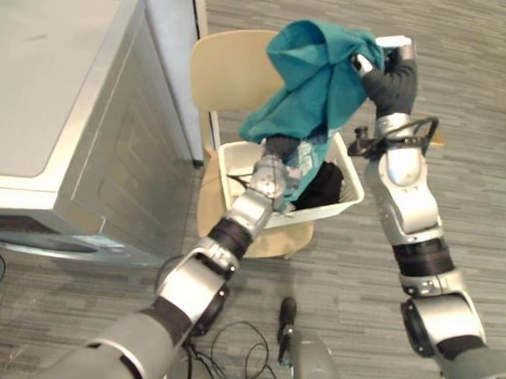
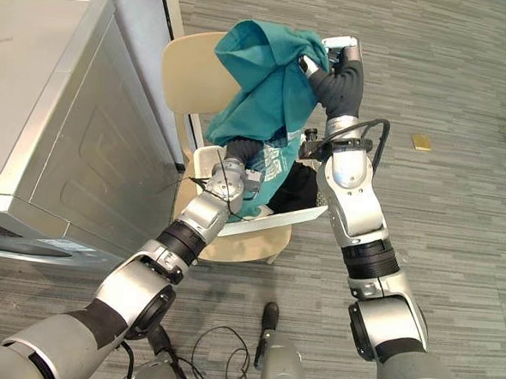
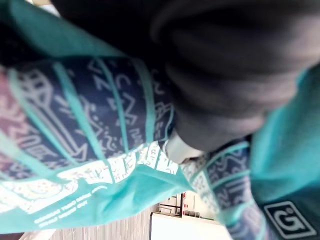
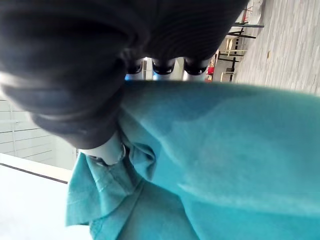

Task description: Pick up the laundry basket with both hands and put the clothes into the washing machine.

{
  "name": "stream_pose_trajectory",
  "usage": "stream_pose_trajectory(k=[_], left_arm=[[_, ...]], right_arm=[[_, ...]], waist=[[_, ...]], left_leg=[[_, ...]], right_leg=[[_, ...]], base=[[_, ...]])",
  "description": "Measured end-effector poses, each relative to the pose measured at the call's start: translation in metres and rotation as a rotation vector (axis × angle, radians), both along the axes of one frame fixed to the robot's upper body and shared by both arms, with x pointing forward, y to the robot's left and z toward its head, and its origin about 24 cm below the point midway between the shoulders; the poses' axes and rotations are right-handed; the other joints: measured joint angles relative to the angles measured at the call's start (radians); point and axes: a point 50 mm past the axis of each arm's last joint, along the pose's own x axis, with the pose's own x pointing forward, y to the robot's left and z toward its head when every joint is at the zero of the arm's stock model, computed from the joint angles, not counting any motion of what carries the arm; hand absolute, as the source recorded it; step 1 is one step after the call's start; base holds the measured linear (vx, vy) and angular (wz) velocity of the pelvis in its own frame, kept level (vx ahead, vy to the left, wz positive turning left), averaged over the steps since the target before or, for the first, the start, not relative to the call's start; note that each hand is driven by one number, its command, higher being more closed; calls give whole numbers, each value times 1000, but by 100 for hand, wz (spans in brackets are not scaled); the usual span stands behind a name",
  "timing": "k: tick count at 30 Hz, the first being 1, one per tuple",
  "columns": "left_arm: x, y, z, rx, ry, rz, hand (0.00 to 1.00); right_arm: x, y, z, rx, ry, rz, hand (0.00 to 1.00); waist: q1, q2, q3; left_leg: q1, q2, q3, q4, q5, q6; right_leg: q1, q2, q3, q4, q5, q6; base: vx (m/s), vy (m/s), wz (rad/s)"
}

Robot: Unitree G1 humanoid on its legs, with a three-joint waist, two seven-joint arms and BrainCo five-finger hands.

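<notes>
My right hand [image 1: 382, 67] is raised high, its fingers curled into a teal T-shirt [image 1: 315, 82] that hangs from it down into the white laundry basket [image 1: 345, 203]. In the right wrist view the fingers [image 4: 164, 67] bend over the teal cloth [image 4: 240, 145]. The basket stands on a beige chair [image 1: 226, 68] with a dark garment [image 1: 324, 185] inside it. My left hand [image 1: 279, 148] reaches over the basket and under the hanging shirt, against its printed front [image 3: 100, 125]; the cloth hides its fingers.
A grey washing machine [image 1: 60, 109] stands at the left, close beside the chair. Grey striped carpet lies around the chair, with a small tan object [image 2: 422, 142] on it at the right.
</notes>
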Motion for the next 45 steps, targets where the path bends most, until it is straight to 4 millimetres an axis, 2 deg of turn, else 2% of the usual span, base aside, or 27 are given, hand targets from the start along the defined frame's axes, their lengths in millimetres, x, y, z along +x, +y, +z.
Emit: stream_pose_trajectory(k=[7,13,14,16,19,26,30,31,33,35,38,39,40,41,43,45], left_arm=[[2,22,0,-39,-24,68,100],[-1,48,25,-93,-144,111,100],[-1,50,26,-96,-152,113,100],[-3,57,26,-128,-164,120,100],[-4,67,27,-168,-173,133,100],[-8,81,47,-195,-265,136,100],[-9,88,49,-218,-284,158,100],[-11,90,46,-220,-283,160,100],[-12,90,45,-222,-284,152,100],[-14,88,49,-228,-302,123,100],[-16,88,53,-231,-328,107,100],[-18,88,56,-234,-348,97,100],[-23,88,60,-239,-378,81,100],[-25,90,61,-242,-391,80,100],[-37,103,55,-255,-424,100,100],[-45,114,48,-273,-432,128,100]], right_arm=[[-1,-15,-20,21,59,-46,0],[-6,-45,-53,43,157,-151,0],[-8,-48,-56,42,169,-159,0],[-17,-62,-70,39,201,-207,0],[-25,-77,-90,34,274,-259,0],[-54,-110,-159,-44,544,-395,0],[-75,-128,-211,3,763,-485,0],[-87,-134,-234,10,862,-532,0],[-99,-141,-255,7,968,-582,0],[-118,-145,-286,-6,1120,-631,0],[-137,-140,-318,-5,1281,-637,0],[-149,-135,-335,1,1365,-627,0],[-168,-128,-356,14,1479,-605,0],[-175,-125,-364,19,1523,-595,0],[-203,-111,-389,-1,1694,-533,0],[-216,-101,-401,-54,1782,-473,0]], waist=[[-1,2,-1],[0,10,-6],[0,15,-9],[0,47,-28],[0,73,-44],[-1,78,-47],[-1,88,-76],[-1,93,-94],[-3,98,-98],[0,99,-102],[3,99,-103],[8,100,-103],[26,102,-107],[30,105,-109],[51,116,-119],[68,122,-123]], left_leg=[[24,-1,0,0,0,0],[42,-4,-2,0,-9,-3],[45,-4,-3,0,-12,-3],[48,-8,-10,0,-19,-3],[50,-10,-20,1,-20,-2],[71,-20,-44,-1,-35,4],[70,-35,-56,-5,-40,6],[69,-42,-61,-1,-42,8],[71,-47,-83,0,-41,9],[71,-49,-108,1,-41,9],[72,-49,-135,1,-41,9],[72,-50,-151,2,-41,10],[72,-52,-165,2,-42,13],[73,-54,-171,2,-44,17],[60,-64,-203,27,-55,39],[25,-68,-232,71,-68,59]], right_leg=[[25,1,5,-11,1,1],[48,0,6,-23,3,5],[52,0,5,-25,3,5],[65,-4,-2,-34,5,8],[72,-7,-8,-36,4,8],[107,-19,-19,-39,-11,30],[118,-33,-26,-50,-10,38],[122,-41,-30,-50,-8,37],[138,-48,-47,-49,-9,38],[155,-53,-69,-49,-13,42],[177,-57,-93,-44,-30,52],[185,-60,-106,-32,-48,62],[186,-66,-114,-7,-71,64],[186,-68,-114,3,-79,66],[189,-83,-127,40,-113,72],[190,-90,-136,63,-134,70]], base=[[2,16,-2],[2,23,0],[19,31,5],[31,39,8],[24,39,7],[-16,41,8],[14,41,9],[69,43,14],[70,38,25],[47,32,30],[15,17,32],[19,9,39],[21,6,37],[30,2,30],[45,-3,36],[34,-14,52]])
